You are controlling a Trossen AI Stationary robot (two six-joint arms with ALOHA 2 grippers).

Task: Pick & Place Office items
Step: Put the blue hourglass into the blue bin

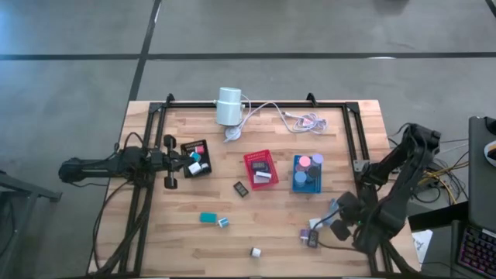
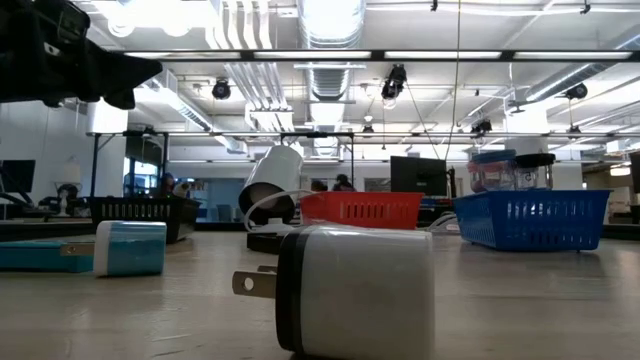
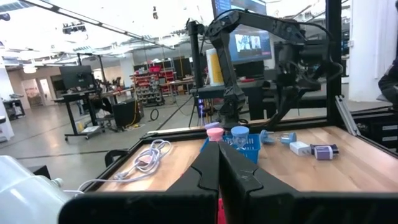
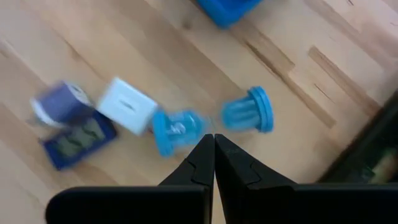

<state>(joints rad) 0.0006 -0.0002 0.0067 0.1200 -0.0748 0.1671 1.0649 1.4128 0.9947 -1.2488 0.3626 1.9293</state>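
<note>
— What lies closest in the low view?
— White plug adapter (image 2: 355,292), lying on the wooden surface (image 1: 271,232) with its prongs showing; behind it a teal and white block (image 2: 130,247).

— And the office items?
— Some are loose on the surface. Small jars with pink, lilac, blue and black lids (image 1: 310,161) sit in the blue tray (image 1: 298,183); the red tray (image 1: 261,169) and black tray (image 1: 196,156) hold a few pieces. Two small jars with blue lids (image 4: 247,112), a white block (image 4: 127,104) and a dark piece, maybe a clip, lie under the right gripper (image 4: 214,140).

— The jaws?
— Right jaws are pressed together, empty, above the jars. Left gripper (image 3: 218,155) hangs near the black tray, its jaws also together, holding nothing.
</note>
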